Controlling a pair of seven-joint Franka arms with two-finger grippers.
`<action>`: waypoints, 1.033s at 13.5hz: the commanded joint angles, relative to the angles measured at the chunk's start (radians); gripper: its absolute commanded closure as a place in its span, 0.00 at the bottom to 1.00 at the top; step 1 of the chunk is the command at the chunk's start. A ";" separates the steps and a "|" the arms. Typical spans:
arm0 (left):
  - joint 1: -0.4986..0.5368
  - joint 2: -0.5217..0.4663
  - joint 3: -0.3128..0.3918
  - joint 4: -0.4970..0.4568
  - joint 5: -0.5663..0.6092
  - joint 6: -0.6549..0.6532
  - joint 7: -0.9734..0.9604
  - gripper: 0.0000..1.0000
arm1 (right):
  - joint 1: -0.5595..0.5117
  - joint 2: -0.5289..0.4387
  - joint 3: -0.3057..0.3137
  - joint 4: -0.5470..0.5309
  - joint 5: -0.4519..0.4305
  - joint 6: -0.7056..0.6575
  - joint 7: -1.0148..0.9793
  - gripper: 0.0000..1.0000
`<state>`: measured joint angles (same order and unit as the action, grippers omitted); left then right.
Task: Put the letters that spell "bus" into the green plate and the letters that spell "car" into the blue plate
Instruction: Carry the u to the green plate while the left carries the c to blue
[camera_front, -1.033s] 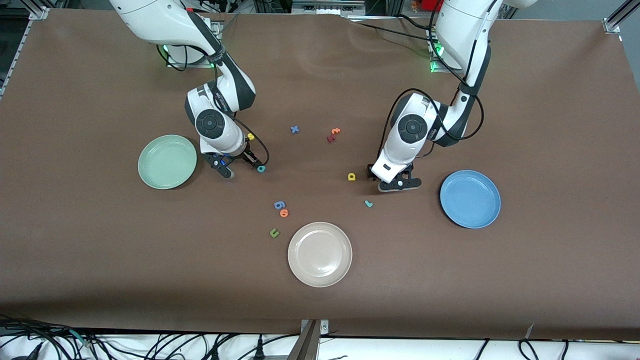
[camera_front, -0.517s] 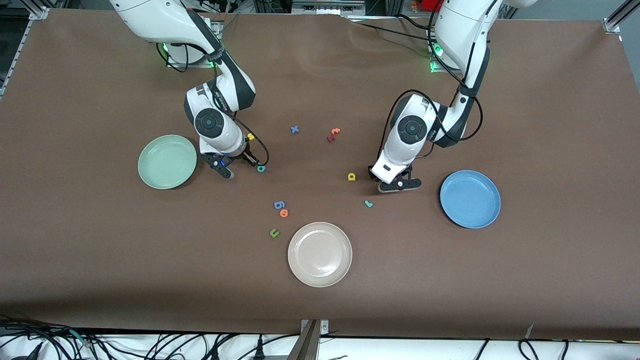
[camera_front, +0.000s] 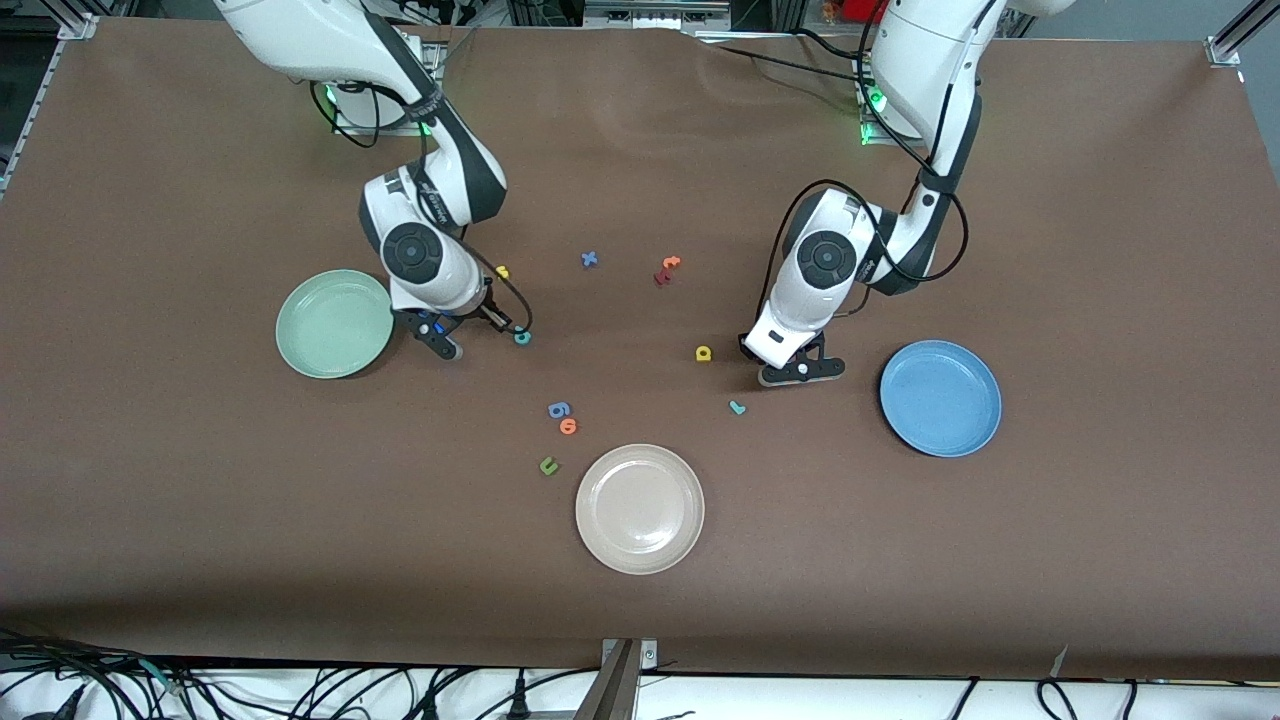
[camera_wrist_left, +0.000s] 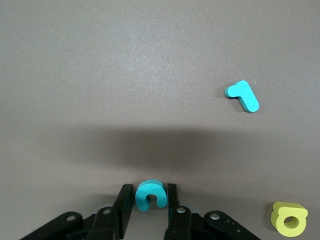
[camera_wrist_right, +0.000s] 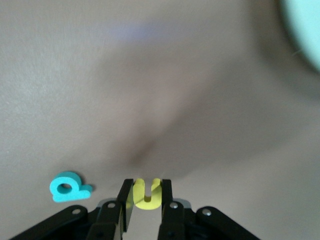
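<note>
The brown table filled nearly everything I could see, with cables tangled along the edge nearest the front camera. Three plates lay on it: the green plate toward the right arm's end, the blue plate toward the left arm's end, and a beige plate between them, nearer the camera. The right gripper hung just beside the green plate, clenched on the yellow u. The left gripper was down between the a and the blue plate, its fingers pressed against the c. The b, s and r lay loose on the table, as did a blue x, a 6, an o and a green u. Compared with a second before, the right arm had drifted toward the green plate, leaving the s plainer to see; the left gripper had barely shifted, and the loose letters lay where they were
</note>
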<state>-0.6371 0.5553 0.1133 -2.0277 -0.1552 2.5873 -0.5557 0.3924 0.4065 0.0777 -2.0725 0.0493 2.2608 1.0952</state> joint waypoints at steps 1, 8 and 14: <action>-0.004 0.014 0.002 0.011 0.022 0.008 -0.020 0.67 | -0.007 -0.087 -0.073 0.069 0.009 -0.215 -0.143 1.00; -0.001 0.014 0.002 0.018 0.022 0.001 -0.016 0.76 | -0.014 -0.091 -0.409 0.057 0.012 -0.281 -0.852 1.00; 0.014 0.008 0.003 0.068 0.026 -0.077 -0.001 0.84 | -0.075 0.011 -0.417 -0.001 0.015 -0.104 -1.000 1.00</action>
<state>-0.6359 0.5566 0.1145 -2.0185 -0.1552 2.5800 -0.5560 0.3326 0.3958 -0.3419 -2.0546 0.0496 2.1111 0.1485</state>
